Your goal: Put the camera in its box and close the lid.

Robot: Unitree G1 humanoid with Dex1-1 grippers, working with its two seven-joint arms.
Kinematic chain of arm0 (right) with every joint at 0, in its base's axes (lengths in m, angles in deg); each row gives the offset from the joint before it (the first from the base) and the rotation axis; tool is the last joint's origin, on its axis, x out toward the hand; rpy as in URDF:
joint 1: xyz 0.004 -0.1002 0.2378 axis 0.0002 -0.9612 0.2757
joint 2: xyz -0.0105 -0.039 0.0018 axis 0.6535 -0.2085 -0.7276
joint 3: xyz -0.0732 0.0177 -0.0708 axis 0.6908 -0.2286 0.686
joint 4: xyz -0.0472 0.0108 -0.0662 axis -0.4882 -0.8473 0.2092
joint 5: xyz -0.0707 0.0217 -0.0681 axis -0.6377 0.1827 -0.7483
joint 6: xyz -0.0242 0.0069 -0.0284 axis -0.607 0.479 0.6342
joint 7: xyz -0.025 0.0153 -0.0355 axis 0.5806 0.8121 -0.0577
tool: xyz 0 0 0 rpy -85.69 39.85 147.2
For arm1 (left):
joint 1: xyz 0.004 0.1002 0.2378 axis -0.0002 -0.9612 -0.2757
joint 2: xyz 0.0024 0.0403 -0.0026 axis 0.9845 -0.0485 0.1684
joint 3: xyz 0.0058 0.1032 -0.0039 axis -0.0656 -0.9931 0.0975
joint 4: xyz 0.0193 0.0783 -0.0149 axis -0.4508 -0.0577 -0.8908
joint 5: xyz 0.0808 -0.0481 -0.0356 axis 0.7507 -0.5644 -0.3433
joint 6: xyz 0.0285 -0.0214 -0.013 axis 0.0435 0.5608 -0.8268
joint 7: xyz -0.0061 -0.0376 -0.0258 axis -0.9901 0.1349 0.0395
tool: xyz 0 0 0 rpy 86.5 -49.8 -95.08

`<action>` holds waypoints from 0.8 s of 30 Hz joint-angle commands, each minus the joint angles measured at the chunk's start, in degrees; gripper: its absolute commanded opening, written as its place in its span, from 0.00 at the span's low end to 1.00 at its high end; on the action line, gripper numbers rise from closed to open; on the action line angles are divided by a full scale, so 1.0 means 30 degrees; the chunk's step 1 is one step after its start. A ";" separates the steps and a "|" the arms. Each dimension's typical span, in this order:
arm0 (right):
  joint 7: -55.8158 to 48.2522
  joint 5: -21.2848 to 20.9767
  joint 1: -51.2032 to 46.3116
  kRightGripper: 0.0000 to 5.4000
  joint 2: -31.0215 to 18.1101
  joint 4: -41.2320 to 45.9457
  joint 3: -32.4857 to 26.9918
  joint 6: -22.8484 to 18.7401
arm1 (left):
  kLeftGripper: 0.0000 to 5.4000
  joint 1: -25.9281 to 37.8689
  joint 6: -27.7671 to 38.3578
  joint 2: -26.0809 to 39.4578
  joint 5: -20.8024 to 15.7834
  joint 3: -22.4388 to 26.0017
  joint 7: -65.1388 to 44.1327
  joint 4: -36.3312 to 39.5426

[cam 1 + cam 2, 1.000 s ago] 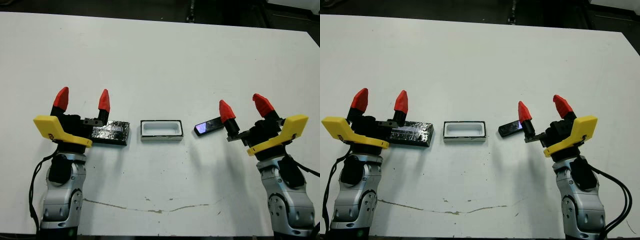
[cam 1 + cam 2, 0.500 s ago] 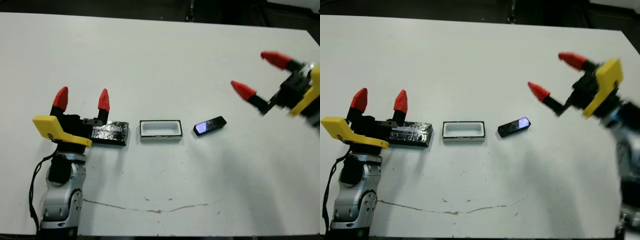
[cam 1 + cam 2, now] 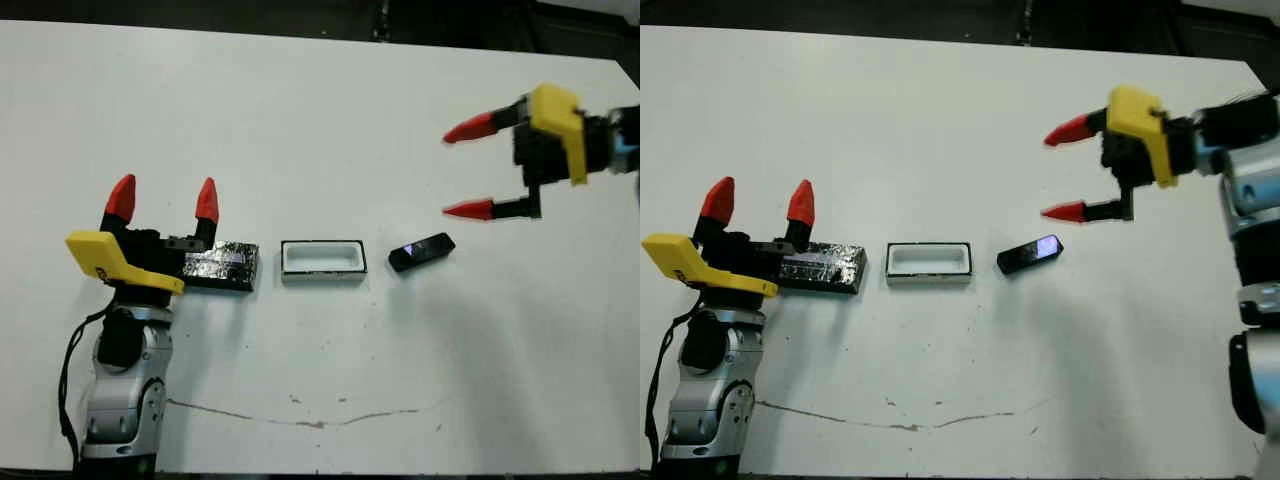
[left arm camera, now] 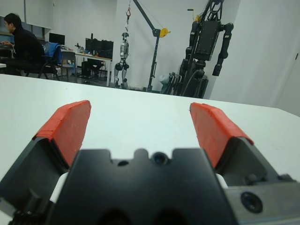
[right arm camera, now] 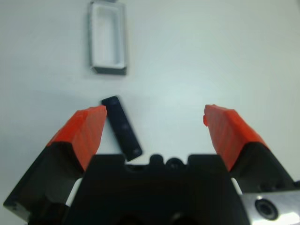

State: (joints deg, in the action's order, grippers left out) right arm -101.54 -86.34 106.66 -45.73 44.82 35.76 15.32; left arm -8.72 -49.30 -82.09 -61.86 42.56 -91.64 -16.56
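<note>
Now the right gripper (image 3: 1072, 170) hangs wide open above the camera (image 3: 1028, 255).
Box (image 3: 929, 262) sits mid-desk; left gripper (image 3: 758, 202) wide, empty.

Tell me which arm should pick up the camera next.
The right. Its gripper is open in the air near the camera, which lies right of the box. The left gripper sits by the lid, beyond the box.

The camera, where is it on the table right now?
The camera lies flat on the table just right of the open box, below and apart from the raised right gripper.
</note>
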 commanded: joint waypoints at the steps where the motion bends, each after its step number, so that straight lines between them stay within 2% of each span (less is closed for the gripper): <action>1: -0.0528 -0.1063 0.0655 1.00 0.0306 -0.1032 0.1239 0.1122 | 1.00 -0.0262 -0.0231 -0.0016 0.0140 0.0014 0.0147 0.0094; 7: -0.0384 -0.2476 0.0259 1.00 0.0868 -0.1039 0.1913 0.1565 | 1.00 -0.0350 -0.0365 -0.0029 0.0176 -0.0032 0.0256 0.0171; 13: -0.0034 -0.3804 -0.0294 1.00 0.1199 -0.0236 0.2570 0.0311 | 1.00 -0.0396 -0.0374 0.0022 0.0131 -0.0062 0.0219 0.0165; 17: 0.0320 -0.3806 -0.0829 1.00 0.1348 -0.0078 0.2306 -0.0309 | 1.00 -0.0450 -0.0419 0.0000 0.0147 -0.0130 0.0231 0.0195; 22: 0.1116 -0.3851 -0.1538 1.00 0.1311 0.0596 0.2168 0.0228 | 1.00 -0.0477 -0.0448 0.0044 0.0047 -0.0170 0.0112 0.0178; 24: 0.1166 -0.3940 -0.1630 1.00 0.1400 0.0588 0.2293 -0.0383 | 1.00 -0.0498 -0.0456 0.0017 0.0021 -0.0180 0.0129 0.0189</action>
State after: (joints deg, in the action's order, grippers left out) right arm -98.54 -97.55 103.19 -41.44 46.26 42.76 14.90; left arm -9.38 -49.87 -82.09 -61.88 42.02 -91.16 -16.32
